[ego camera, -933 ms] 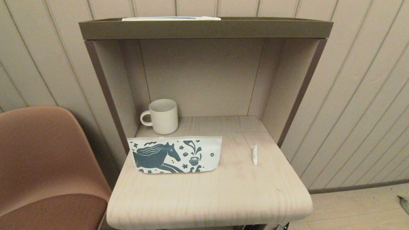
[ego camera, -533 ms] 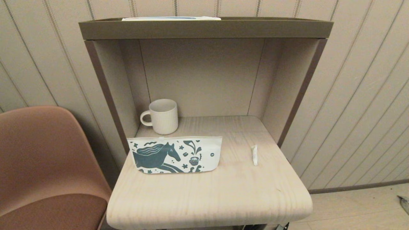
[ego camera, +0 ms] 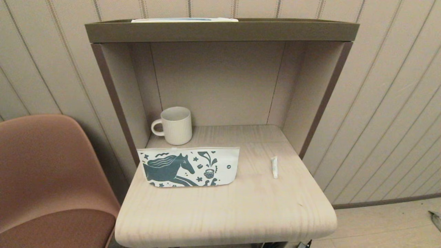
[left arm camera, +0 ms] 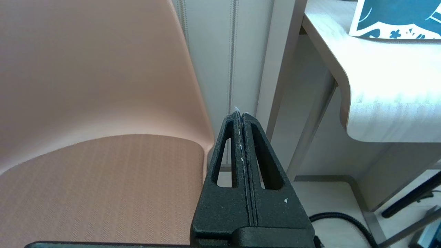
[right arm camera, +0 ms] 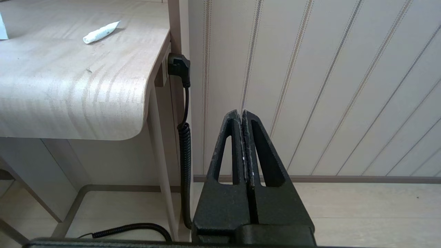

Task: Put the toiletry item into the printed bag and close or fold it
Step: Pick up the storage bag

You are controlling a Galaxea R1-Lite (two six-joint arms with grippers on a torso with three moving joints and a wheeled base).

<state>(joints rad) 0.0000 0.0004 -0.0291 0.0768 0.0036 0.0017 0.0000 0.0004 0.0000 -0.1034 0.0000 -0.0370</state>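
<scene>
With both hands, left hand (left arm camera: 242,115) and right hand (right arm camera: 242,115), pinched closed and empty below the table (ego camera: 224,213), the slim toiletry item (ego camera: 274,167) risks rolling away from any off-centre pinch, well apart from the printed bag (ego camera: 188,167).

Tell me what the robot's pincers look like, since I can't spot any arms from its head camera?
Only the wrist cameras show them. The left pincer is matte black with a grainy, rough surface: two tapering, wedge-shaped fingers, each pierced by a long triangular slot, on a blocky black base. The right pincer looks identical, with pale specks along its inner edges. No sleeves, printed markings or arm cables are visible.
</scene>
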